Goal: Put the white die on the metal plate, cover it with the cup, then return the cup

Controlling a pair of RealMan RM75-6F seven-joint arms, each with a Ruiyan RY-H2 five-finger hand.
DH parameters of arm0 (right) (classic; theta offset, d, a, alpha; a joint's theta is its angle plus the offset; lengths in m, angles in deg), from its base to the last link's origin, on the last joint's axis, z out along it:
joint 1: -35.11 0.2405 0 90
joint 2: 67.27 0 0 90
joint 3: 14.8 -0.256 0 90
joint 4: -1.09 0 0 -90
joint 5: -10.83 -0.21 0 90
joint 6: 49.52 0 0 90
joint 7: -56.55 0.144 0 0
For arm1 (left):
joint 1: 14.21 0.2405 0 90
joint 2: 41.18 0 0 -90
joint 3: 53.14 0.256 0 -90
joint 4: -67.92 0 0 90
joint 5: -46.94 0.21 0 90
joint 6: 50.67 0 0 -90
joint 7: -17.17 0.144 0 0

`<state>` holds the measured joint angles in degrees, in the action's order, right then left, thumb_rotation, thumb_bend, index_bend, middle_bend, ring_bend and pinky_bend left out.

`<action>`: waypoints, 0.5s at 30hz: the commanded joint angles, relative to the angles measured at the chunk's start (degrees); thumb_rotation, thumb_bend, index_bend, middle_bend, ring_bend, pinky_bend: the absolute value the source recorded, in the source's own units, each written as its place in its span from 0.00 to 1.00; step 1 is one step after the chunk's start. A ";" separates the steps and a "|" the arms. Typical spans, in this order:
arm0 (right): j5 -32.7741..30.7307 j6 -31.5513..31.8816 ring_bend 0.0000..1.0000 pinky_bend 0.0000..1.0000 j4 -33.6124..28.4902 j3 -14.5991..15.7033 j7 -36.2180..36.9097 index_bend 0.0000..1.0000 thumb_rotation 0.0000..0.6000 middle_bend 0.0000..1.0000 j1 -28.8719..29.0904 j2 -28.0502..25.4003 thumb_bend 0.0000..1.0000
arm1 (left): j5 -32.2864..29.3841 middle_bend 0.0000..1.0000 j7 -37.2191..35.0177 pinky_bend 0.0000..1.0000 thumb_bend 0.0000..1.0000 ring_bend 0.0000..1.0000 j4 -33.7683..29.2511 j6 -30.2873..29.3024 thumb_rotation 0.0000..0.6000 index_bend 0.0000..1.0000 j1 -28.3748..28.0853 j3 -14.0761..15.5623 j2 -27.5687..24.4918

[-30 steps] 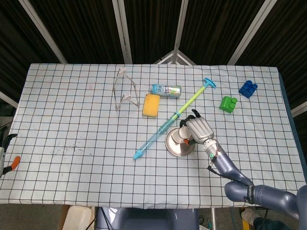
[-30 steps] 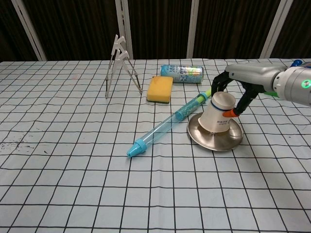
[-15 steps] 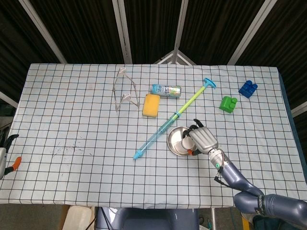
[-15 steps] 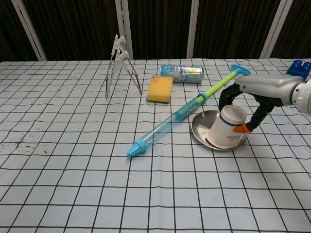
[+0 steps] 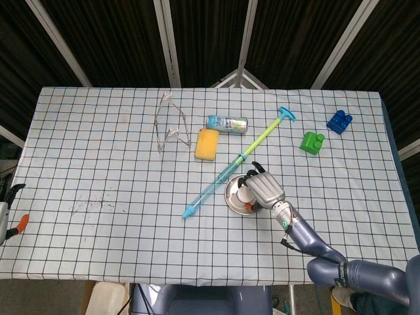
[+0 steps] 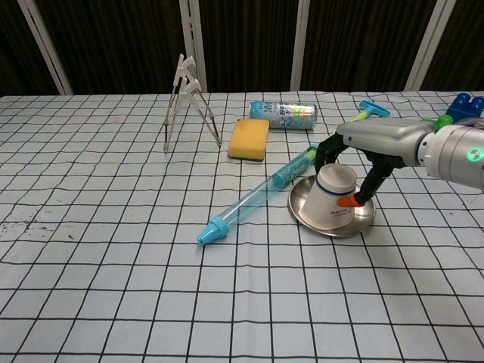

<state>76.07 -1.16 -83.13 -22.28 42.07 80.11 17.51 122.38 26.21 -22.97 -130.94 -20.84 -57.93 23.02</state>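
Note:
An upside-down white paper cup [image 6: 332,200] [image 5: 245,196] stands on the round metal plate [image 6: 305,219] [image 5: 231,194] right of the table's middle. My right hand [image 6: 357,165] [image 5: 263,189] reaches over it from the right, fingers arched down around the cup's sides and holding it. The white die is hidden; I cannot see it in either view. My left hand is at the left edge of the head view.
A long blue-and-green water squirter [image 6: 268,189] lies diagonally against the plate's left rim. Behind it are a yellow sponge [image 6: 249,139], a lying can [image 6: 282,115] and a wire stand [image 6: 186,102]. Green [image 5: 312,142] and blue [image 5: 339,121] blocks sit far right.
The cup went from tilted on the plate's right side to standing upside down nearer the plate's middle, my right hand moving left with it.

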 commanded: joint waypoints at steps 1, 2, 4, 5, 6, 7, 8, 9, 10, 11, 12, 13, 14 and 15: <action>-1.02 -0.53 0.24 0.00 2.32 -0.85 -0.73 0.56 1.00 0.45 0.94 1.50 0.36 | 0.00 0.00 -0.05 0.04 0.46 0.00 0.05 0.02 1.00 0.19 -0.02 -0.01 0.01; -1.31 -0.74 0.24 0.00 3.37 -1.04 -0.90 0.56 1.00 0.45 1.21 1.99 0.36 | 0.03 0.00 -0.01 0.04 0.46 0.00 0.08 0.07 1.00 0.19 -0.04 0.02 0.03; -1.88 -1.34 0.24 0.00 5.54 -1.32 -1.24 0.56 1.00 0.45 1.76 2.83 0.36 | 0.06 0.00 0.07 0.04 0.46 0.00 0.12 0.19 1.00 0.19 -0.09 0.07 0.06; -2.21 -1.55 0.24 0.00 6.52 -1.52 -1.24 0.56 1.00 0.45 1.94 3.15 0.36 | 0.01 0.00 0.11 0.04 0.46 0.00 0.15 0.21 1.00 0.19 -0.10 0.06 0.08; -2.53 -1.68 0.24 0.00 7.37 -1.72 -1.12 0.56 1.00 0.45 2.04 3.44 0.36 | -0.06 0.00 0.15 0.04 0.46 0.00 0.17 0.21 1.00 0.19 -0.10 0.03 0.10; -2.71 -1.73 0.24 0.00 7.76 -1.82 -1.01 0.56 1.00 0.45 2.06 3.55 0.36 | -0.10 0.00 0.17 0.04 0.46 0.00 0.18 0.21 1.00 0.19 -0.10 0.01 0.11; -2.98 -1.86 0.24 0.00 8.44 -1.96 -0.74 0.56 1.00 0.45 2.05 3.69 0.36 | -0.19 0.00 0.21 0.04 0.46 0.00 0.20 0.20 1.00 0.19 -0.10 -0.03 0.13; -3.02 -1.92 0.24 0.00 8.68 -1.99 -0.61 0.56 1.00 0.45 2.05 3.73 0.36 | -0.22 0.00 0.23 0.04 0.46 0.00 0.21 0.21 1.00 0.19 -0.11 -0.04 0.14; -3.26 -1.89 0.24 0.00 9.36 -2.06 -0.36 0.56 1.00 0.45 1.90 3.70 0.36 | -0.26 0.00 0.30 0.04 0.46 0.00 0.24 0.25 1.00 0.19 -0.14 -0.06 0.18; -3.33 -1.85 0.24 0.00 9.64 -2.06 -0.25 0.56 1.00 0.45 1.80 3.67 0.36 | -0.25 0.00 0.36 0.04 0.46 0.00 0.25 0.28 1.00 0.19 -0.16 -0.04 0.20; -3.44 -1.81 0.24 0.00 9.94 -2.05 -0.12 0.56 1.00 0.45 1.67 3.61 0.36 | -0.24 0.00 0.42 0.04 0.46 0.00 0.26 0.31 1.00 0.19 -0.18 -0.03 0.23; -3.56 -1.79 0.24 0.00 10.34 -1.97 0.17 0.56 1.00 0.45 1.42 3.48 0.36 | -0.22 0.00 0.53 0.04 0.46 0.00 0.26 0.39 1.00 0.19 -0.22 0.02 0.27; -3.58 -1.75 0.24 0.00 10.61 -1.84 0.44 0.56 1.00 0.45 1.15 3.29 0.36 | -0.16 0.00 0.61 0.04 0.46 0.00 0.23 0.41 1.00 0.19 -0.24 0.05 0.30; -3.48 -1.64 0.24 0.00 10.80 -1.65 0.65 0.56 1.00 0.45 0.85 3.06 0.36 | -0.13 0.00 0.69 0.04 0.46 0.00 0.19 0.38 1.00 0.19 -0.25 0.06 0.32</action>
<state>72.59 -2.88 -72.48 -24.08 42.55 81.18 20.76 122.24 26.88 -22.76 -130.56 -21.08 -57.87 23.33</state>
